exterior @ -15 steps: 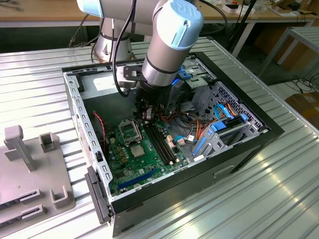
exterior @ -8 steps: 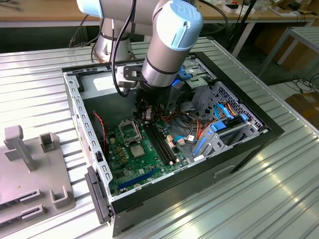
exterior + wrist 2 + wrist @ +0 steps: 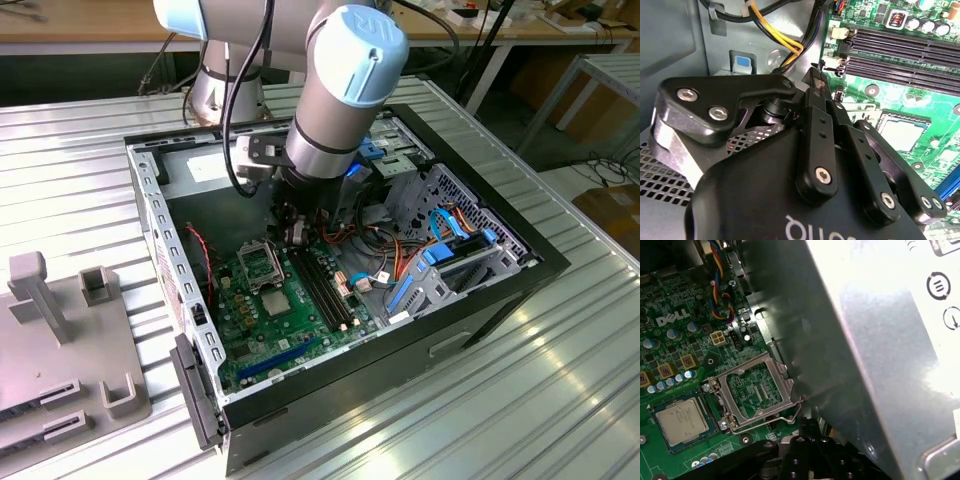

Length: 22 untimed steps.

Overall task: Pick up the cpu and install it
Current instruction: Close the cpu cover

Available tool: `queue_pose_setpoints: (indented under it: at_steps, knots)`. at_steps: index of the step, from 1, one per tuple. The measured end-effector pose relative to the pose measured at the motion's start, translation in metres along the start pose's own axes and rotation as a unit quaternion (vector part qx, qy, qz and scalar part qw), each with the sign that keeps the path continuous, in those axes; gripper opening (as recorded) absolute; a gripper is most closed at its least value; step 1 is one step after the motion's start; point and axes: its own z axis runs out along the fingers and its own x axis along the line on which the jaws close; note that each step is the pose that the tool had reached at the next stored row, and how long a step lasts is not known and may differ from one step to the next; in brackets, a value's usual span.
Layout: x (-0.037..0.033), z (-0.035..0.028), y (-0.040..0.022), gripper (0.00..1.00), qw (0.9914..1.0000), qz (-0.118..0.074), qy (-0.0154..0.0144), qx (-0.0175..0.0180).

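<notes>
The cpu, a square chip with a silver lid, lies flat in its socket on the green motherboard; it also appears as the cpu and the cpu. The socket's metal load plate is swung open beside it, seen as the load plate in the exterior view. My gripper hangs inside the computer case, just past the load plate on the side away from the cpu. Its black fingers are shut with nothing seen between them, and they do not touch the cpu.
A grey metal box stands close beside the gripper. Black memory slots run along the board, and yellow and black cables hang near the fingertips. Blue drive brackets fill the case's right. A grey fixture sits outside at left.
</notes>
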Motion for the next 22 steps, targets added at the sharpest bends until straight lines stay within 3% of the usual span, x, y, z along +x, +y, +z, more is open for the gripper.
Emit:
queue_pose_setpoints:
  at_steps: [11, 15, 22]
  knots:
    - [0.0007, 0.0045, -0.0005, 0.11, 0.99982, 0.019, -0.0017, 0.0027]
    - [0.0, -0.0001, 0.0, 0.11, 0.99982, 0.019, -0.0033, 0.0031]
    - [0.0, -0.0004, 0.0001, 0.11, 0.99982, 0.019, -0.0034, 0.0031]
